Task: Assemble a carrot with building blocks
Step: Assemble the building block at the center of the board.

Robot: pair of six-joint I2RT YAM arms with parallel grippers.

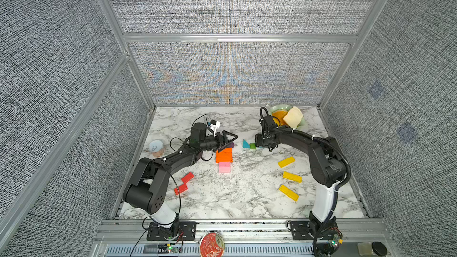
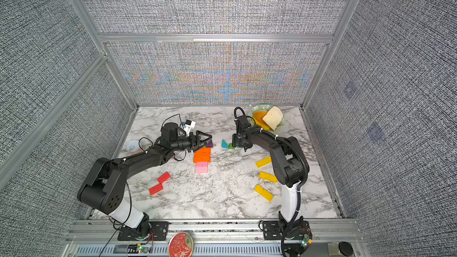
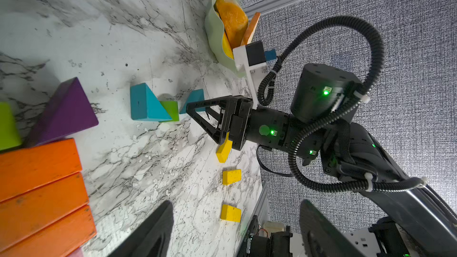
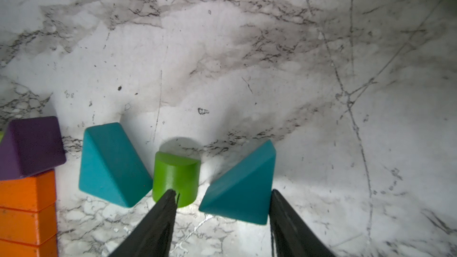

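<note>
From above, my left gripper (image 1: 233, 139) covers most of the purple triangle (image 1: 232, 145), and my right gripper (image 1: 259, 143) hides nearly all of one teal triangle (image 4: 241, 189).

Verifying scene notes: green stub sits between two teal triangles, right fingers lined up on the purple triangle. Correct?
No: the right fingers are lined up on a teal triangle, per the right wrist view. The rest stands.

Twin high front views; wrist cameras close above tabletop (image 4: 222, 45).
</note>
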